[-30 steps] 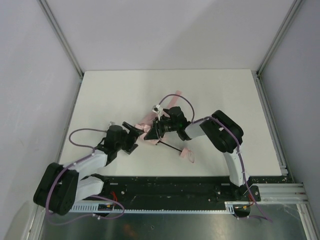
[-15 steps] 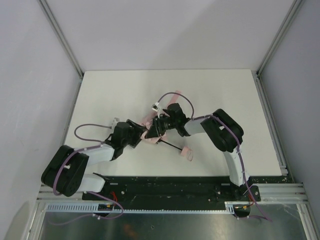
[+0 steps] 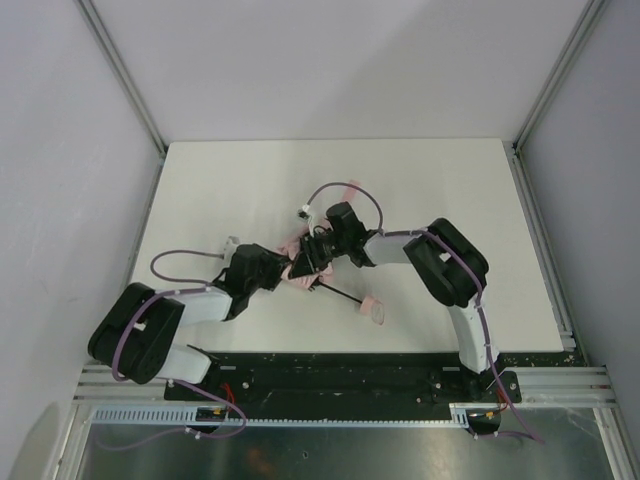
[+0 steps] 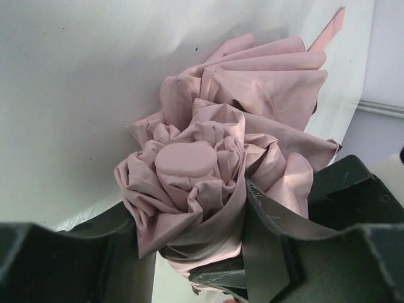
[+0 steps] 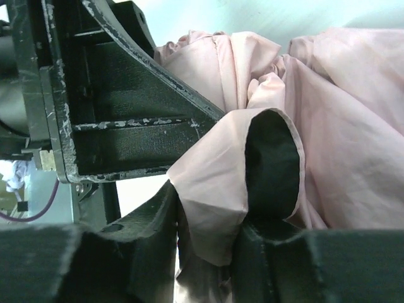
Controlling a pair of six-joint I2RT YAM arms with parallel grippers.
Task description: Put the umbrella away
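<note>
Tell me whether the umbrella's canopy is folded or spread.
Folded: the umbrella has pink fabric bunched in loose pleats around its round cap, not stretched open.

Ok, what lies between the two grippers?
Only the umbrella, its bunched pink canopy: the right gripper pinches it, the left gripper straddles it. Both wrist views show it.

Your umbrella [image 4: 189, 161] lies mid-table [image 3: 450, 200], left gripper [image 3: 282, 270] at its left, right gripper [image 3: 309, 262] at its right, handle [image 3: 376, 311] nearer you.
</note>
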